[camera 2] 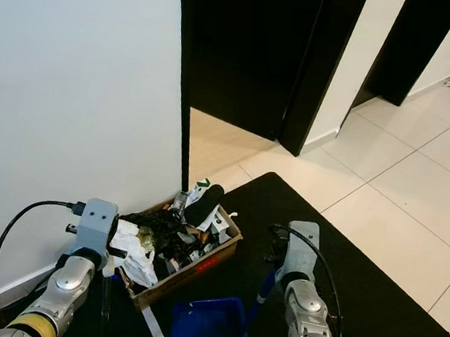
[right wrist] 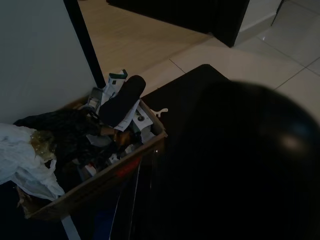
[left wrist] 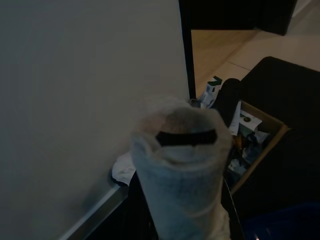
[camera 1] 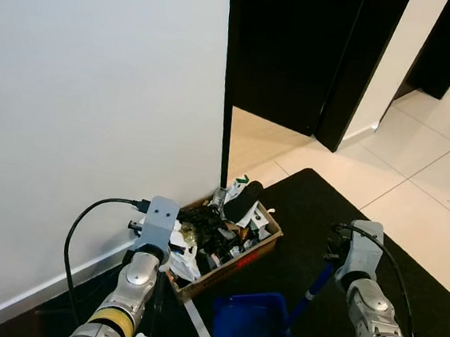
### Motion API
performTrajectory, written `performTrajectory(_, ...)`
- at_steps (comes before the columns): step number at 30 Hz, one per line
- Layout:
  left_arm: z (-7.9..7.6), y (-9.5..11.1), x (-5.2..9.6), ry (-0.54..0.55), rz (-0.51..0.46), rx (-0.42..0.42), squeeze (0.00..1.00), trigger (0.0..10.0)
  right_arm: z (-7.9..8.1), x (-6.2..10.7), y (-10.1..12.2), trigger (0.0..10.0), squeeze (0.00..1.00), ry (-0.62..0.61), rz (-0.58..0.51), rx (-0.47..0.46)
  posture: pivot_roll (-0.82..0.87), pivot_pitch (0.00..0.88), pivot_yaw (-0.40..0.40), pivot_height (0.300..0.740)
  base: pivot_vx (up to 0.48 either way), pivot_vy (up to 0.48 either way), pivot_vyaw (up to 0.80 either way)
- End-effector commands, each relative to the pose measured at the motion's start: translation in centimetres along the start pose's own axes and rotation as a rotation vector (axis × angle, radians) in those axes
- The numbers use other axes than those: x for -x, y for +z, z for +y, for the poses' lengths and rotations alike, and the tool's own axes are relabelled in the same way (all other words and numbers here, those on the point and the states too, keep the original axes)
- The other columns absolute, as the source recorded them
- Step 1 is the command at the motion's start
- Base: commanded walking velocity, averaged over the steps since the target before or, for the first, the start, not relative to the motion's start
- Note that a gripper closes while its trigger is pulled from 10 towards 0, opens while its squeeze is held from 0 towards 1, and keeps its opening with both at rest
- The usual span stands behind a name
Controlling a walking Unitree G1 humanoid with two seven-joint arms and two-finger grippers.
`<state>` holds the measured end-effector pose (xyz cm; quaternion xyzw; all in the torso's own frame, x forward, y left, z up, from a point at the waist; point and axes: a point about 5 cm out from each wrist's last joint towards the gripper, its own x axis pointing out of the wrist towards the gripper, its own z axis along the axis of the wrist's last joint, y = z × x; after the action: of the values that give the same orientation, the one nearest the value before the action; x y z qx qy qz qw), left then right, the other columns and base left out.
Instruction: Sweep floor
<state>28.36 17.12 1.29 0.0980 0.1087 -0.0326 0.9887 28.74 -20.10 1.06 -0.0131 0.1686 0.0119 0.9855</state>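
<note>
Nearest me, at six o'clock, a blue dustpan (camera 1: 252,328) lies on the black mat (camera 1: 316,218), cut off by the frame edge. Its blue handle (camera 1: 315,284) slants up toward one o'clock to my right gripper (camera 1: 334,248); I cannot tell either gripper's finger state. My left gripper (camera 1: 149,245) holds near a white-wrapped pole end (left wrist: 182,165). Beyond, a cardboard box (camera 1: 261,245) brims with rubbish.

White wall (camera 1: 96,91), black doors (camera 1: 301,56), cream tiles (camera 1: 417,181), black mat (camera 1: 316,218).
</note>
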Motion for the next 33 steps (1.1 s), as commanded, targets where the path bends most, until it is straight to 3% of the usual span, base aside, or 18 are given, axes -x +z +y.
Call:
performTrajectory(1,0.5,-2.1,1.0,0.011,0.104,0.012,0.0,10.0,-0.2,-0.1,0.9,0.0,0.0,0.011,-0.048,0.034,0.08,0.047,0.002,0.74,0.0,0.0,0.0)
performTrajectory(5,1.6,-0.2,0.7,0.067,0.001,0.106,0.0,10.0,-0.3,-0.1,2.3,0.0,0.0,0.035,-0.11,0.056,0.08,0.052,-0.001,0.74,0.0,0.0,0.0)
performTrajectory(6,2.1,1.1,0.6,0.078,-0.056,0.133,0.0,10.0,-0.5,-0.1,3.0,10.0,0.0,0.038,-0.141,0.049,0.09,0.057,-0.004,0.74,0.0,0.0,0.0)
performTrajectory(11,2.9,5.4,1.0,0.078,-0.214,0.178,0.0,10.0,-0.5,0.4,4.7,10.0,0.0,0.068,-0.209,0.032,0.1,0.058,-0.003,0.74,0.0,0.0,0.0)
performTrajectory(14,2.8,6.6,1.5,0.061,-0.251,0.185,0.0,10.0,-0.7,0.8,4.8,10.0,0.0,0.069,-0.218,0.032,0.1,0.058,0.001,0.74,0.0,0.0,0.0)
performTrajectory(21,2.1,7.0,3.4,-0.024,-0.235,0.208,0.0,10.0,-1.1,1.3,4.7,10.0,0.0,0.047,-0.219,0.01,0.1,0.056,0.009,0.74,0.0,0.0,0.0)
performTrajectory(23,1.8,7.4,4.9,-0.053,-0.223,0.19,0.0,10.0,-1.1,1.7,4.8,10.0,0.0,0.049,-0.212,0.003,0.1,0.054,0.009,0.74,0.0,0.0,0.0)
performTrajectory(33,1.7,7.8,5.9,-0.055,-0.208,0.13,0.0,10.0,-0.6,1.6,5.1,10.0,0.0,0.063,-0.207,-0.008,0.12,0.058,0.0,0.74,0.0,0.0,0.0)
